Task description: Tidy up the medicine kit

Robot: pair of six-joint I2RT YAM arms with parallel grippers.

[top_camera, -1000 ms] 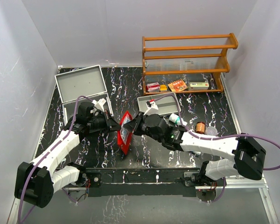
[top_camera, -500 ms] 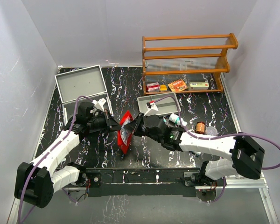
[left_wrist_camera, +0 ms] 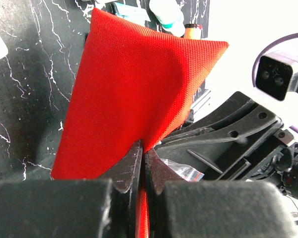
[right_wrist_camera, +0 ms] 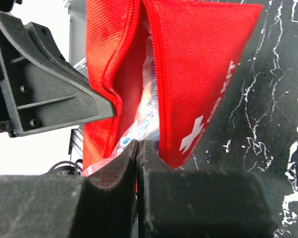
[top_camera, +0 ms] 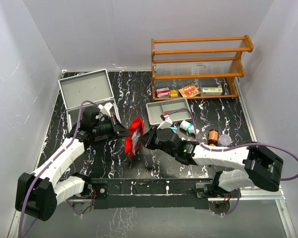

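Note:
The red medicine pouch [top_camera: 134, 135] with a white cross hangs open between both arms at the table's middle. My left gripper [top_camera: 123, 131] is shut on one edge of the pouch [left_wrist_camera: 134, 89], its fingertips [left_wrist_camera: 134, 161] pinching the red fabric. My right gripper [top_camera: 145, 139] is shut on a clear plastic packet [right_wrist_camera: 145, 116] that sits in the pouch's open mouth [right_wrist_camera: 198, 69]. The packet's corner also shows in the left wrist view [left_wrist_camera: 183, 171]. The pouch's inside is mostly hidden.
An open grey case [top_camera: 86, 88] lies at the back left. A grey tray [top_camera: 165, 113] stands before the wooden rack [top_camera: 198, 64], which holds small boxes [top_camera: 188, 90] on its bottom shelf. A brown bottle [top_camera: 213, 135] and teal-white items [top_camera: 187, 128] lie at the right.
The pouch has risen and tilted slightly. My right arm has shifted a little nearer and lower, its packet deeper in the pouch's mouth. My left arm has barely moved.

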